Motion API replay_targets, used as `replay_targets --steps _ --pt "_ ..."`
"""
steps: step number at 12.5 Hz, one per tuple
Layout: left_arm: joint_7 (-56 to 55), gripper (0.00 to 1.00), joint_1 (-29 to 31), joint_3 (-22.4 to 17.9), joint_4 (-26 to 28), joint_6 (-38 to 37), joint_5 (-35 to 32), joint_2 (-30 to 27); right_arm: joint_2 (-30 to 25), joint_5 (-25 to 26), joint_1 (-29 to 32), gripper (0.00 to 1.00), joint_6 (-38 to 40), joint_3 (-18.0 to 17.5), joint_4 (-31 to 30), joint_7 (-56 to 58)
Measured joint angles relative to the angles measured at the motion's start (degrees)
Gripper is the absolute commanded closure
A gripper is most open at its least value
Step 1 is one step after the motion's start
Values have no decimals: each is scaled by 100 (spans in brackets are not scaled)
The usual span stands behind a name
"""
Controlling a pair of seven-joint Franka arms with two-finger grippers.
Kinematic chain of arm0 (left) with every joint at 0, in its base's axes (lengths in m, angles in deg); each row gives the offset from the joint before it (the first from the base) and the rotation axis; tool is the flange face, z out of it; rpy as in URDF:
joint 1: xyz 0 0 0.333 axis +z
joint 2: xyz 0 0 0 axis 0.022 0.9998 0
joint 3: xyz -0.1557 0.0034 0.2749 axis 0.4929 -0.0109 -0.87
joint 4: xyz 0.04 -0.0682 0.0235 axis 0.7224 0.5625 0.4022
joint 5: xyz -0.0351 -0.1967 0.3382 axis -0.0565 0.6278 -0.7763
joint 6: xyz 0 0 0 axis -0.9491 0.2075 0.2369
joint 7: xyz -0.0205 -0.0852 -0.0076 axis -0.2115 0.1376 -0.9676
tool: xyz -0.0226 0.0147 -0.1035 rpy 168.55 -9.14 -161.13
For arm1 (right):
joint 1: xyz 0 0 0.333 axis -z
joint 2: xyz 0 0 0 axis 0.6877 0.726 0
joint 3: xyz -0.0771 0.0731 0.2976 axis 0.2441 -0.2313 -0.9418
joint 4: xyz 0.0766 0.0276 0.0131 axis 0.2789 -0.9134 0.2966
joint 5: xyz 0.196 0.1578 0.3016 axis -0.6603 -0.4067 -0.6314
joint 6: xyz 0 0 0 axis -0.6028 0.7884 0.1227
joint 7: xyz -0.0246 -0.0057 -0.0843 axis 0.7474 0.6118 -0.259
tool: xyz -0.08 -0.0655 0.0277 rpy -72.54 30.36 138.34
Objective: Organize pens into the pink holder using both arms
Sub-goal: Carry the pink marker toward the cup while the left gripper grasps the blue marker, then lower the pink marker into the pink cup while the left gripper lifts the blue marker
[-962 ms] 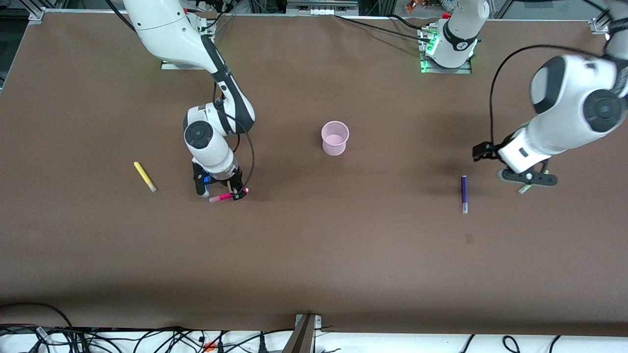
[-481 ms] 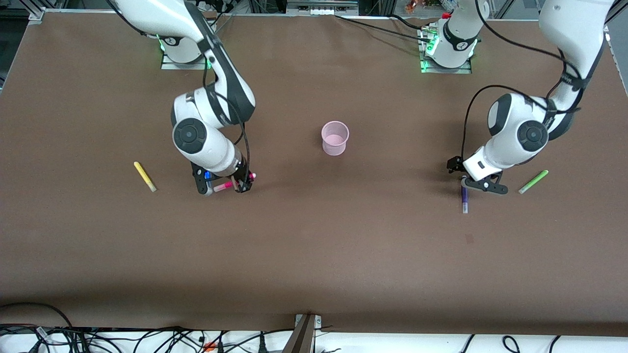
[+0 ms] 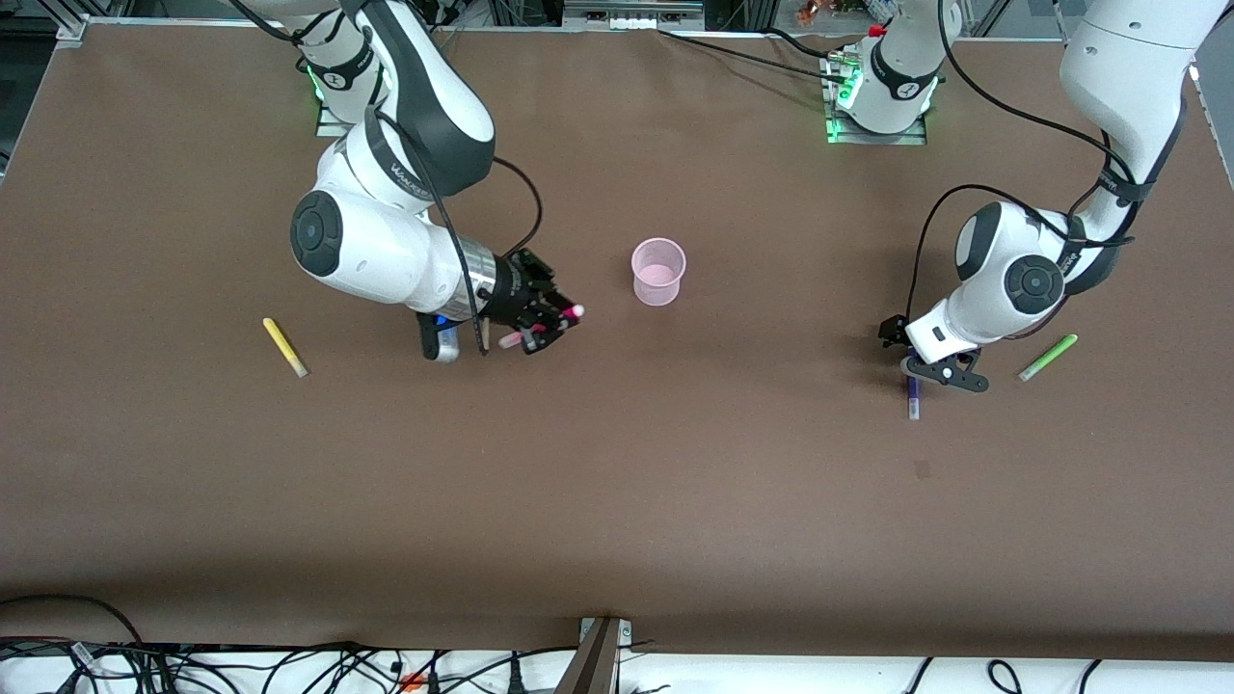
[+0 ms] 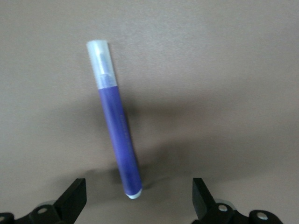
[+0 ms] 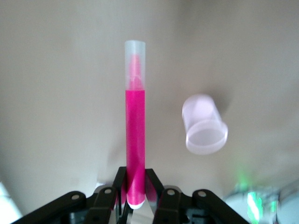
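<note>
The pink holder stands upright mid-table and also shows in the right wrist view. My right gripper is shut on the magenta-pink pen, held above the table beside the holder, toward the right arm's end; in the right wrist view the pen sticks out from the gripper. My left gripper is open, low over the dark purple pen, which lies between the fingers. The yellow pen and the lime green pen lie on the table.
Brown table surface all round. Cables hang along the table's edge nearest the front camera. The arm bases stand at the table's edge farthest from the front camera.
My right gripper has lifted the magenta-pink pen off the table and carried it toward the holder. My left gripper has come down to low over the purple pen.
</note>
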Motion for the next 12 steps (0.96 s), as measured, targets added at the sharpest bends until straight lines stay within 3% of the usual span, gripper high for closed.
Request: replay_targets --steps 3,5,6,7,10,12 --pt "3 66 56 0 -70 11 -21 89 -4 -1183 -2 100 -173 -103 142 5" --pt "4 94 56 2 -114 15 -21 128 2 -1479 -2 100 -648 -363 124 25" --pt "4 100 56 4 -131 15 -21 145 11 -1568 -4 100 -984 -539 39 83" --pt "5 100 56 4 -142 14 -22 157 24 -1826 -8 100 -1379 -721 -133 275" --pt "7 100 56 11 -254 -144 -23 165 58 -3359 -30 100 -1927 -996 -733 1847" --pt "7 100 55 58 -652 -959 -12 165 62 -3682 -22 100 -1816 -994 -1008 2364"
